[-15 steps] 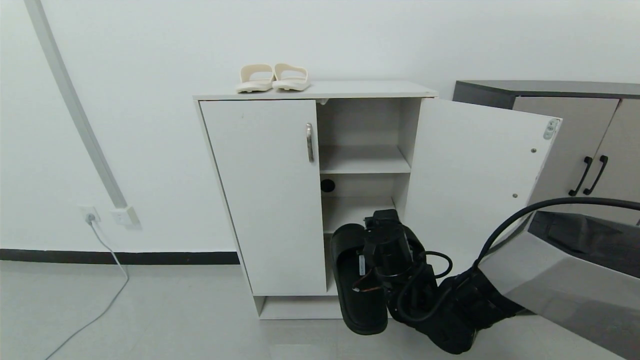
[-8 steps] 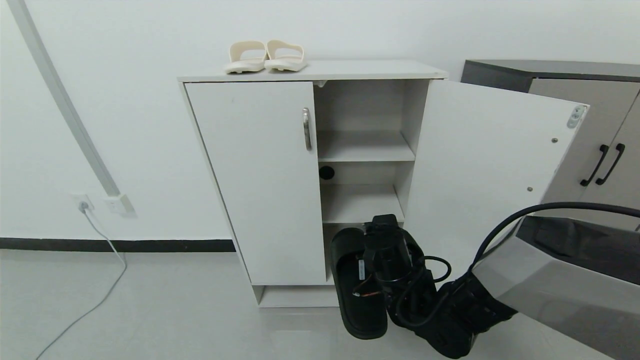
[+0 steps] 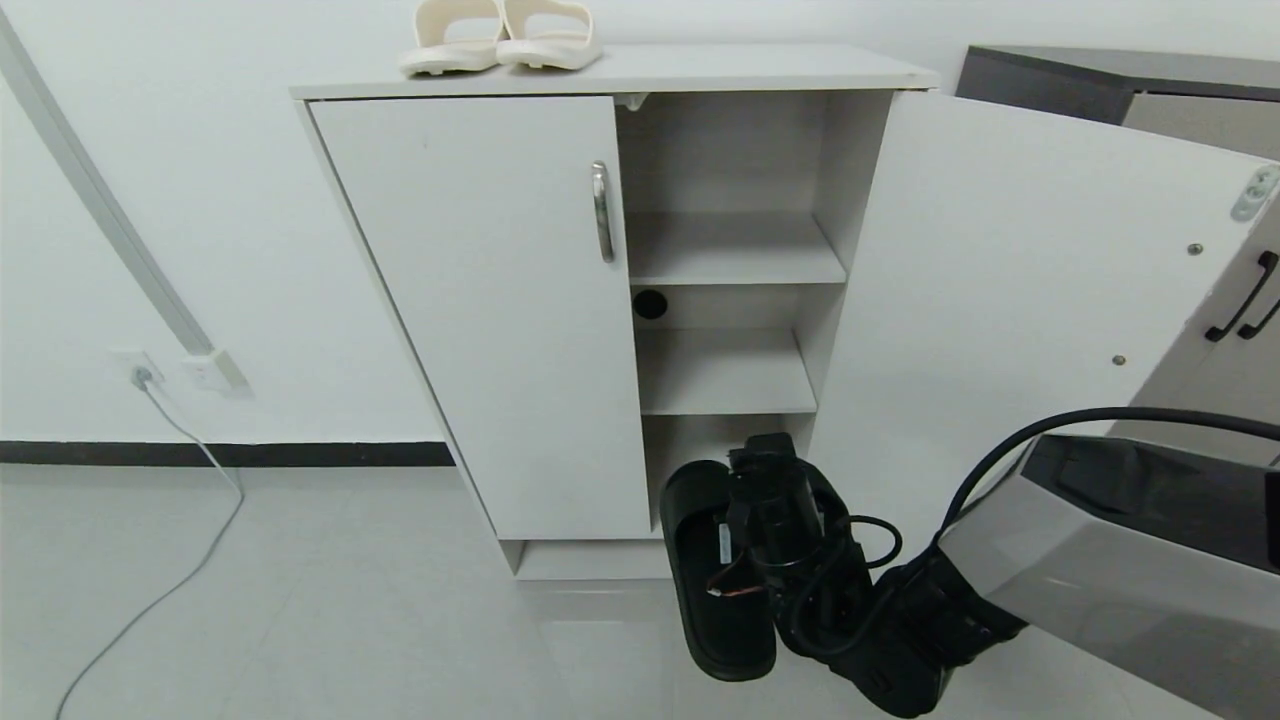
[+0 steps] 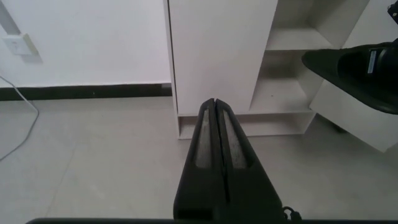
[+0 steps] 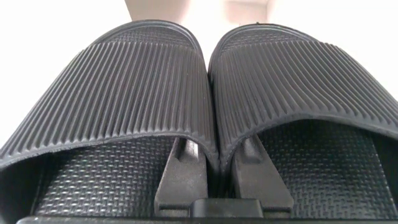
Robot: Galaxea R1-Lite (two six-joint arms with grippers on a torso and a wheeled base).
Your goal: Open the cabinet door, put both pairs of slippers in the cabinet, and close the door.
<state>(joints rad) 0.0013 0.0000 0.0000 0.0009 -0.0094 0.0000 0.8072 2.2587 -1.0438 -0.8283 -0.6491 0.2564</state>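
Observation:
The white cabinet [image 3: 480, 300] has its left door closed and its right door [image 3: 1000, 290] swung wide open, baring shelves [image 3: 725, 250]. A beige pair of slippers [image 3: 500, 35] lies on the cabinet top. My right gripper [image 3: 765, 480] is shut on the black pair of slippers [image 3: 712, 570], held low just before the open bottom compartment. In the right wrist view its fingers [image 5: 180, 171] clamp the inner walls of both black slippers [image 5: 149, 87]. My left gripper [image 4: 214, 107] is shut on nothing, low over the floor facing the cabinet [image 4: 217, 56], with a black slipper [image 4: 354, 65] off to one side.
A grey cabinet [image 3: 1090, 85] with black handles stands behind the open door. A wall socket [image 3: 140, 375] with a trailing cable [image 3: 180, 570] is at the left. Bare floor [image 3: 350, 620] lies before the closed left door.
The whole head view has shifted: the cabinet now looks larger and higher in the picture, so the camera has come closer. The right gripper still holds the black slippers.

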